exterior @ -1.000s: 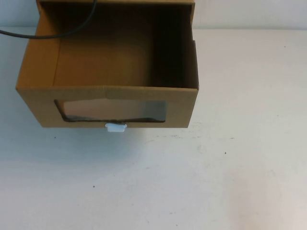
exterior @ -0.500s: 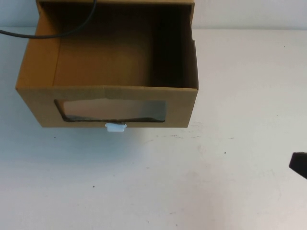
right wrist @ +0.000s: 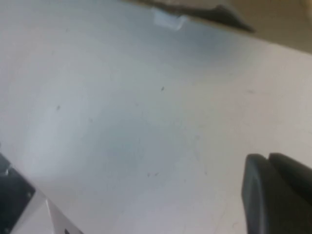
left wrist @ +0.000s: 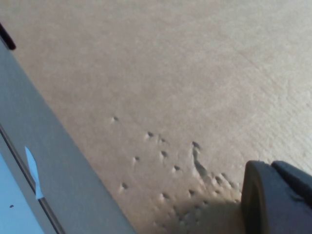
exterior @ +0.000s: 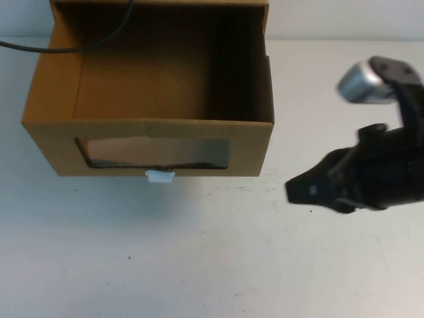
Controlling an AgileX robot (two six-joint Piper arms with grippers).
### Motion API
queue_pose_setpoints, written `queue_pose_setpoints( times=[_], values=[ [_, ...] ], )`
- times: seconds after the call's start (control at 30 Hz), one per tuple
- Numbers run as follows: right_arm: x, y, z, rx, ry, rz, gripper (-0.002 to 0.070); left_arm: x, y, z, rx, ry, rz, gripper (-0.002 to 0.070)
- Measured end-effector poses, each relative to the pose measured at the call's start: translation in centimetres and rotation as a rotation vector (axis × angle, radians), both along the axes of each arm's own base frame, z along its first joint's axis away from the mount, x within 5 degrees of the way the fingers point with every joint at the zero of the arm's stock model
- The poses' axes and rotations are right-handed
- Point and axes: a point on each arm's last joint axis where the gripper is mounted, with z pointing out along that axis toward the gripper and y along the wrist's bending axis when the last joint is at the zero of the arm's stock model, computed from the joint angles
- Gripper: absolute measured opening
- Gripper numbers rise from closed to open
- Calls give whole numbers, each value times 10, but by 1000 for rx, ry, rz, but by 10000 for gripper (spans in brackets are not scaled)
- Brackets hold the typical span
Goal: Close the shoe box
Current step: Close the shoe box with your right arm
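Observation:
The shoe box (exterior: 46,149) stands at the back left in the high view, a brown cardboard drawer pulled out toward me and empty. Its front panel has a clear window (exterior: 156,154) with a small white tab (exterior: 159,176) below it. My right gripper (exterior: 296,191) is shut and empty, high over the table, to the right of the box's front right corner and apart from it. In the right wrist view the right gripper (right wrist: 267,158) faces the tab (right wrist: 169,20). My left gripper (left wrist: 269,165) is shut, close against brown cardboard (left wrist: 170,73); it is out of the high view.
A black cable (exterior: 66,45) crosses the back left of the box. The white table (exterior: 199,265) stretches in front of and to the right of the box. A grey strip (left wrist: 48,161) runs beside the cardboard in the left wrist view.
My right arm has come in from the right edge and moved left toward the box's front right corner. The box has not moved.

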Motion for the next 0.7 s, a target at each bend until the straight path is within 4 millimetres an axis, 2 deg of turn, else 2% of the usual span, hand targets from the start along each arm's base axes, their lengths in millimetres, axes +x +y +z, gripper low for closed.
queue_pose_setpoints(
  times=[0.17,0.3,0.4,0.57,0.7],
  values=[
    [-17,58,-4,-135,-80,137,-11,0,0,0,-3,4,3,-5],
    [-36,83,-4,-176,-240,166,-11,0,0,0,-5,6,5,-5],
    [-44,94,-3,-157,-359,169,-11,0,0,0,-7,7,6,-5],
    [-38,112,3,-40,-515,161,-11,0,0,0,-20,22,17,-5],
    [-27,132,-4,-4,-554,172,-11,0,0,0,-25,27,21,-5]
  ],
)
